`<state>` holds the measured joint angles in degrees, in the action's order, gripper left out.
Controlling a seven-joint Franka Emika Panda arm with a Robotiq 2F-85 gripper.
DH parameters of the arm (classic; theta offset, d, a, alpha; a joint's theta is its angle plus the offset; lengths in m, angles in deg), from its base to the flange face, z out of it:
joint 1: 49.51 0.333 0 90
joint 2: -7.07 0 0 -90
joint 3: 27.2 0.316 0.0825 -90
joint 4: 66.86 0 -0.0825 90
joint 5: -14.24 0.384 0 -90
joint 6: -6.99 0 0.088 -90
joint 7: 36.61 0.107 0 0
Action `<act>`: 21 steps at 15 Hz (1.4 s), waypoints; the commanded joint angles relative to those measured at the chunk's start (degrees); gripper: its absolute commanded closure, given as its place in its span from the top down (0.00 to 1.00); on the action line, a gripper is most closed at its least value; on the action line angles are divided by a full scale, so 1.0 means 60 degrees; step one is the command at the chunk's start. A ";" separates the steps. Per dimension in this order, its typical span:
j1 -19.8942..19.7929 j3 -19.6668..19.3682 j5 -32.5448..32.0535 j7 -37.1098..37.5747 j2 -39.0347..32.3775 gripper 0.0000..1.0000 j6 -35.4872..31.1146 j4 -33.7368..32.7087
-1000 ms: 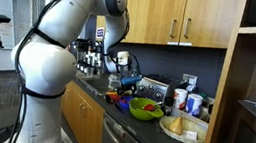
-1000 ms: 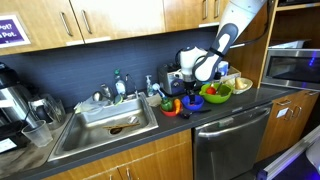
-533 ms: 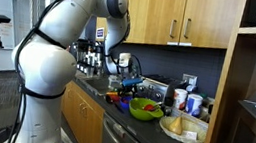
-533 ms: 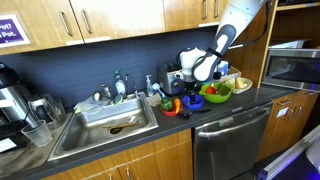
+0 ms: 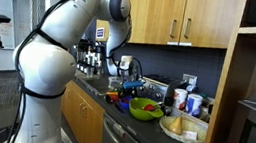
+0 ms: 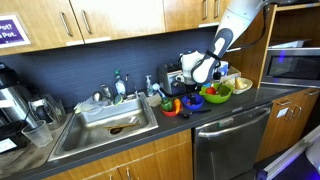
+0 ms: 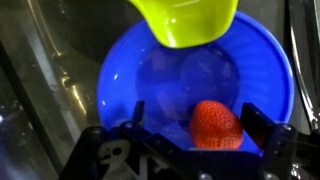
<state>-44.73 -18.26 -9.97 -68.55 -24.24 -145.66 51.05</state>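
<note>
The wrist view looks straight down into a blue bowl (image 7: 150,70) with a red strawberry (image 7: 215,125) lying in its bottom. My gripper (image 7: 197,122) is open, one dark finger (image 7: 135,115) on the strawberry's left and the other on its right, neither touching it. A yellow-green bowl (image 7: 190,22) overlaps the blue bowl's far rim. In both exterior views the gripper (image 6: 190,90) (image 5: 130,82) points down just above the blue bowl (image 6: 192,101) on the dark counter, beside the green bowl (image 6: 217,93) (image 5: 144,108).
A steel sink (image 6: 105,125) lies along the counter from the bowls, with a red bowl of green and orange toy foods (image 6: 172,106) in between. A basket of food (image 5: 183,128) sits past the green bowl. Cups (image 5: 194,103) stand by the backsplash; wooden cabinets (image 5: 177,13) hang overhead; a microwave (image 6: 290,65) is nearby.
The arm's upper links have shifted slightly. The gripper stays open over the blue bowl, and the strawberry has not moved.
</note>
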 commanded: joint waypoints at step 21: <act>-0.0130 0.0264 0.0293 -0.0730 -0.0291 1.00 0.0274 -0.0576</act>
<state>-44.93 -17.64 -9.94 -70.56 -25.33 -145.38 48.93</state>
